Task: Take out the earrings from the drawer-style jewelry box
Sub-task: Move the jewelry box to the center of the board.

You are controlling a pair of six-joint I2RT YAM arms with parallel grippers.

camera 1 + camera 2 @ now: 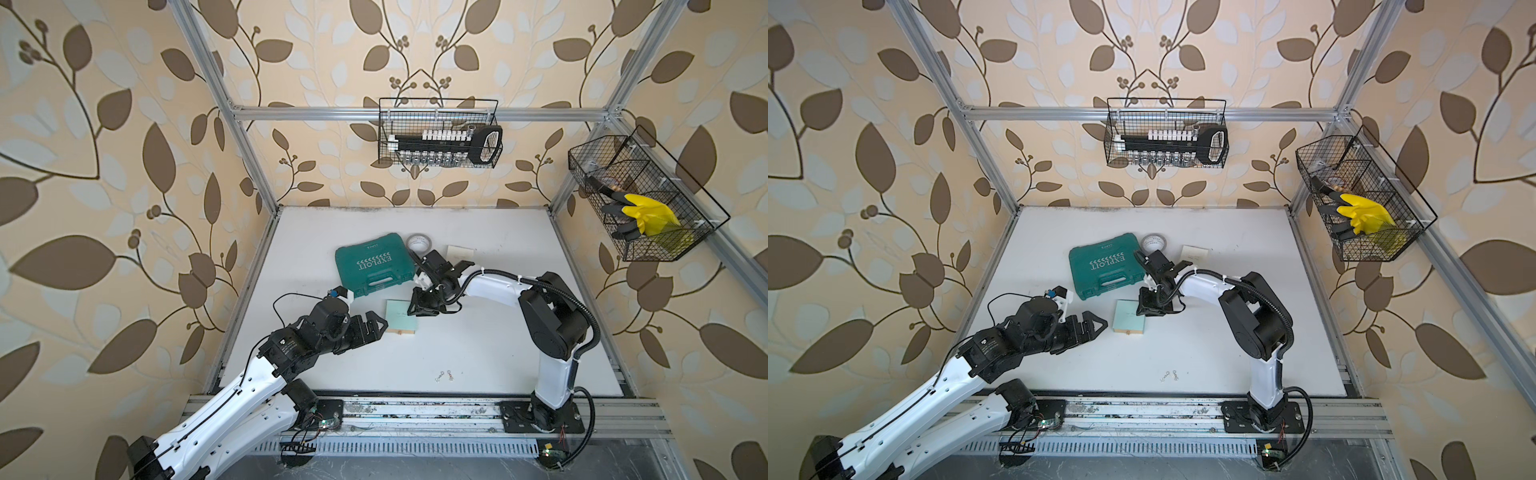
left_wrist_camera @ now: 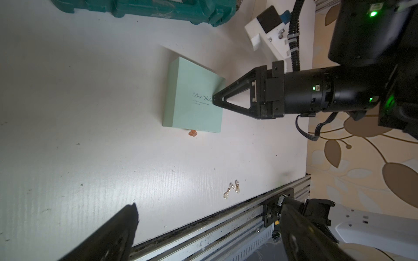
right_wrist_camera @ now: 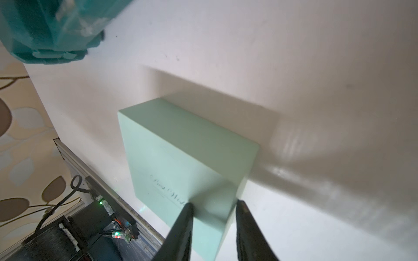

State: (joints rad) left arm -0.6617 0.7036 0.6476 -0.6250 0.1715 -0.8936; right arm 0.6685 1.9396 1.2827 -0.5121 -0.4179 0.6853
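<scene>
Two earrings (image 2: 237, 188) lie on worktop (image 1: 457, 353), apart from mint jewelry box (image 1: 401, 316). Left tool (image 2: 209, 204) wide open, empty; right tool (image 3: 214, 203) narrowly parted over box corner.

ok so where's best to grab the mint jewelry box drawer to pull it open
Likely the small tan tab poking from the mint box edge facing the robot's base. Come in low along the table from that side, jaws straddling it: it is the only protruding part.
</scene>
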